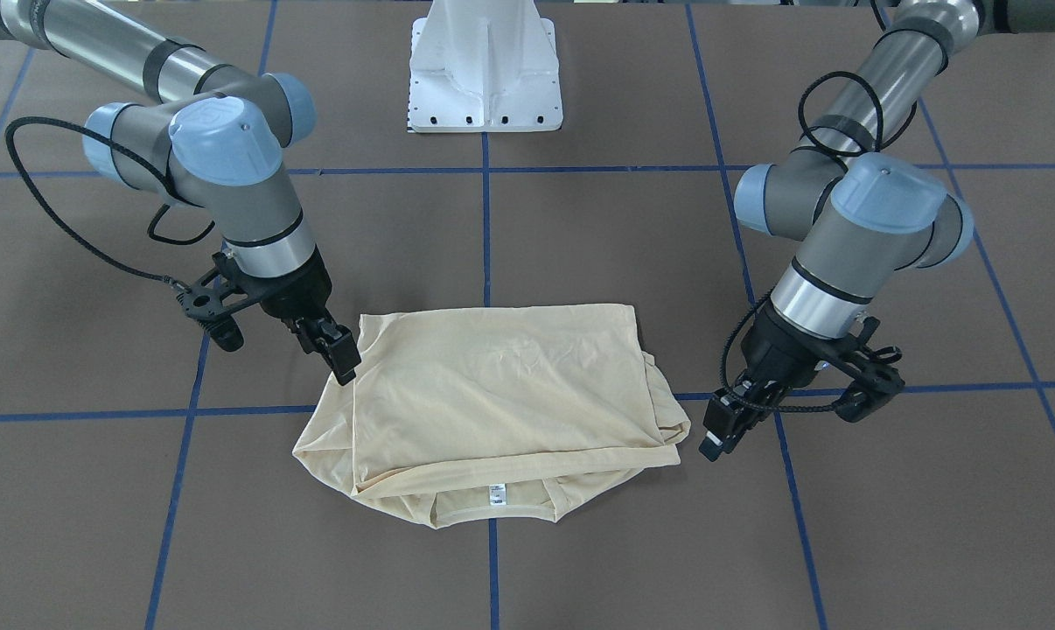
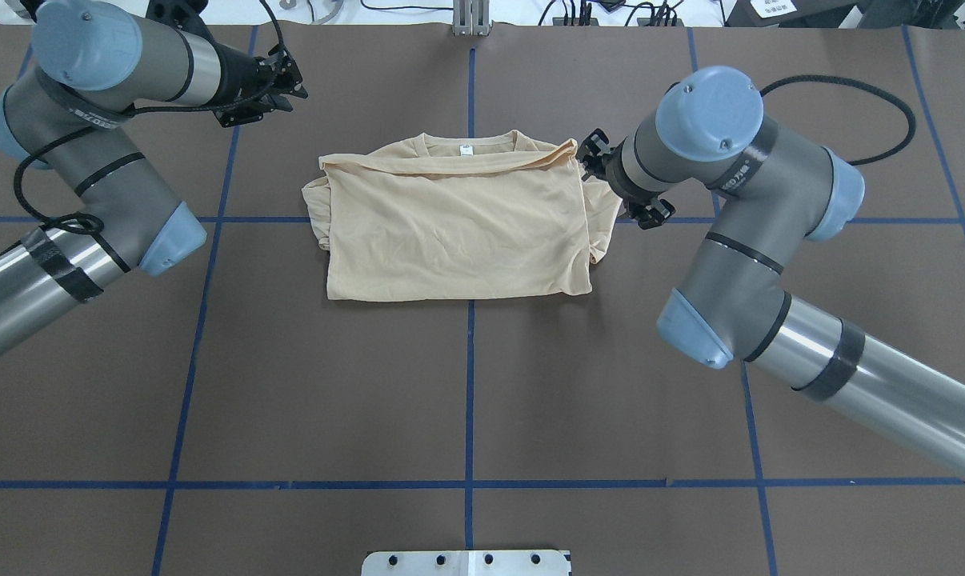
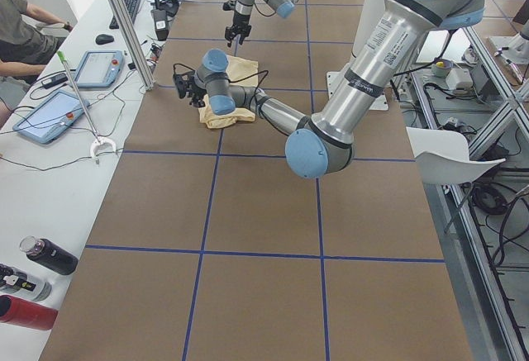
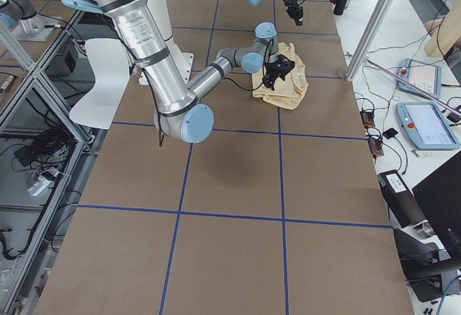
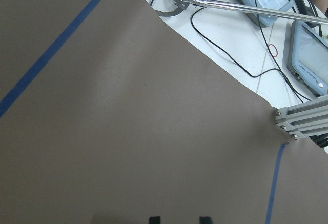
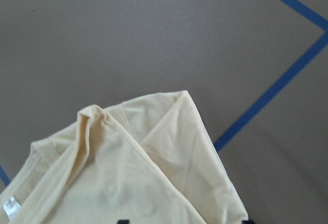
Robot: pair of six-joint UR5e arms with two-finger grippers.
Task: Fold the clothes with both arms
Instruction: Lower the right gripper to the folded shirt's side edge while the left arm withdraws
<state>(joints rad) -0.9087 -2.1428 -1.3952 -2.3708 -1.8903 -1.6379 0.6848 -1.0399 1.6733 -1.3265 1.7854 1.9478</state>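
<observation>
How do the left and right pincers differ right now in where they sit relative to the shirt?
The right pincer sits at the shirt's side edge, with fabric below it. The left pincer hangs just off the opposite side, over bare table. In the wrist views, the right pincer's jaws stand wider apart than the left pincer's. Both look open, gripping nothing.

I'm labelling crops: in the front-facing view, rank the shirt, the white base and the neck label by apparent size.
1. shirt, clearly the largest
2. white base, cut off at the top edge, so judged on its visible part
3. neck label, by far the smallest
</observation>
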